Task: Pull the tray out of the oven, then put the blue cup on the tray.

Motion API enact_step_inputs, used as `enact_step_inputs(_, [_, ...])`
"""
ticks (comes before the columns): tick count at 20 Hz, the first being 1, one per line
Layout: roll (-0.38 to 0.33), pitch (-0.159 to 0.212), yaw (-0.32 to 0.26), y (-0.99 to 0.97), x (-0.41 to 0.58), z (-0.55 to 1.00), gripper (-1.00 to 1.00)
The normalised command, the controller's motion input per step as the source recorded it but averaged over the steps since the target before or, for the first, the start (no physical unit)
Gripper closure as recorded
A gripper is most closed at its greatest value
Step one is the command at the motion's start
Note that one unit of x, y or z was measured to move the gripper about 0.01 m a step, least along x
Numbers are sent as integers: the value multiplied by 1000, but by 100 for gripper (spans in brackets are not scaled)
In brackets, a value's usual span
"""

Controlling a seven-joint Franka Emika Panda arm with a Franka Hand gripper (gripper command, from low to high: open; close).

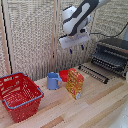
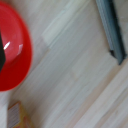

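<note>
The oven point(image 1: 114, 54) stands at the exterior view's right with its door down. The tray point(image 1: 94, 73), a rack of thin wires, sticks out of its front over the wooden table. The blue cup point(image 1: 53, 81) stands upright on the table, to the exterior view's left of the orange box. My gripper point(image 1: 76, 49) hangs high above the cup and the box, open and holding nothing. In the blurred wrist view a dark edge point(image 2: 112, 29) crosses one corner; it is either the tray or the oven door. The blue cup is out of the wrist view.
A small red bowl point(image 1: 63, 75) point(image 2: 14, 50) sits behind the orange box point(image 1: 75, 83), next to the cup. A red wire basket point(image 1: 20, 95) stands at the exterior view's left. A folding screen point(image 1: 30, 35) backs the wooden table point(image 1: 100, 107).
</note>
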Motion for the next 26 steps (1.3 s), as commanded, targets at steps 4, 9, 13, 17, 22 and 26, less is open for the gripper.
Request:
enact_step_inputs(4, [373,-115,0,478,186,0,-100])
enact_step_inputs(9, [360,-126,0,553,14,0,-100])
enact_step_inputs(13, [290,-72,0,686,-6,30,-100])
enact_step_inputs(17, [167,-42,0,800,-217,52,-100])
enact_step_inputs(22, [22,-5,-5,583,-526,44,-100])
enact_step_inputs(26, [-11,19,0,214,-657,206,-100])
